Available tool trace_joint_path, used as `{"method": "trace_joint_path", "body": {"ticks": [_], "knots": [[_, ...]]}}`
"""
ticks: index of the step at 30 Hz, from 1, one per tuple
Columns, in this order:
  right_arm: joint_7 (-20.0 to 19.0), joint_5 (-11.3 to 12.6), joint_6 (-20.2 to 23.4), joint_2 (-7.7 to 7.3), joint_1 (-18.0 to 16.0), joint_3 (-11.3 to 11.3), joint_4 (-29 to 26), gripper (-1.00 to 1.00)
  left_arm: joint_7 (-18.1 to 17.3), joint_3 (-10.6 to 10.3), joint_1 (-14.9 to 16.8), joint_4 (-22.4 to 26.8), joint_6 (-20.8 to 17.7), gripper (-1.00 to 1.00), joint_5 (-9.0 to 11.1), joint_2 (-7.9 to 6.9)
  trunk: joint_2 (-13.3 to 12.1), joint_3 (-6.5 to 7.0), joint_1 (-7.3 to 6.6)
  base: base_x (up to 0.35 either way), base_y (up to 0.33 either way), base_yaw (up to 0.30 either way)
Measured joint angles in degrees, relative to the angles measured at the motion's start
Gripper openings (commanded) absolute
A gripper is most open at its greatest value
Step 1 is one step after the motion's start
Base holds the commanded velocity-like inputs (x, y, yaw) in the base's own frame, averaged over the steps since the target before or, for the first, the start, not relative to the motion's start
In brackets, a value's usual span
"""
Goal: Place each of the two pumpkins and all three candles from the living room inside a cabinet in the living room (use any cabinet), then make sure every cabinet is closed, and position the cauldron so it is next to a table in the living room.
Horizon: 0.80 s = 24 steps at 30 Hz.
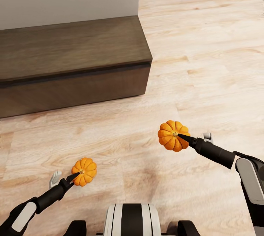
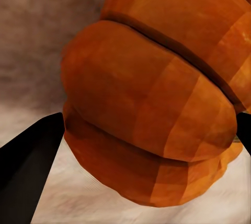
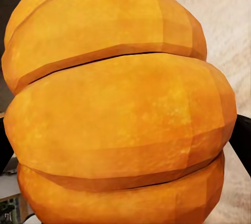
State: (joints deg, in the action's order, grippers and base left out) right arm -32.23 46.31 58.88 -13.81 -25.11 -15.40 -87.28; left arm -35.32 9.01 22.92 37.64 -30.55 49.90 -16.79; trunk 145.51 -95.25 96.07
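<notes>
Each pincer is clamped on a pumpkin, left pincer (image 1: 75,176) at 7 o'clock, right pincer (image 1: 182,137) at 4, carried together toward the shut cabinet (image 1: 73,63) at 11.

No readable text anywhere right now.
You've got two pumpkins up close, one (image 1: 84,171) on your left and one (image 1: 173,135) on your right, and their ribbed orange skins carry no label or number; the dark cabinet (image 1: 69,63) front and the plank floor (image 1: 205,45) are just as bare of print or signs.
</notes>
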Motion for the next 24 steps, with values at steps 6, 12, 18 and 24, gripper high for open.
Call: {"method": "trace_joint_path", "body": {"ticks": [6,12,18,24], "knots": [[0.0,-0.1,0.0,0.07,0.0,0.0,0.3,-1.00,-3.2,0.1,0.0,0.3,-0.4,-1.00,0.3,-0.39,-0.1,1.33,-0.16,0.000,0.000,0.000],[0.4,-0.2,0.0,0.15,0.0,0.1,0.6,-1.00,-9.1,0.2,0.0,0.3,-1.8,-1.00,0.4,-1.35,-0.2,2.66,-0.31,0.000,0.000,0.000],[0.5,-0.4,-0.3,0.24,0.0,0.1,0.8,-1.00,-12.0,0.2,0.0,0.3,-4.7,-1.00,0.9,-1.81,-0.2,3.99,-0.46,0.000,0.000,0.000],[0.7,-0.7,-2.7,0.25,0.0,0.2,1.0,-1.00,-13.6,0.1,-0.1,3.8,-11.3,-1.00,1.2,-1.83,-0.3,5.32,-0.62,0.000,0.000,0.000]]}}
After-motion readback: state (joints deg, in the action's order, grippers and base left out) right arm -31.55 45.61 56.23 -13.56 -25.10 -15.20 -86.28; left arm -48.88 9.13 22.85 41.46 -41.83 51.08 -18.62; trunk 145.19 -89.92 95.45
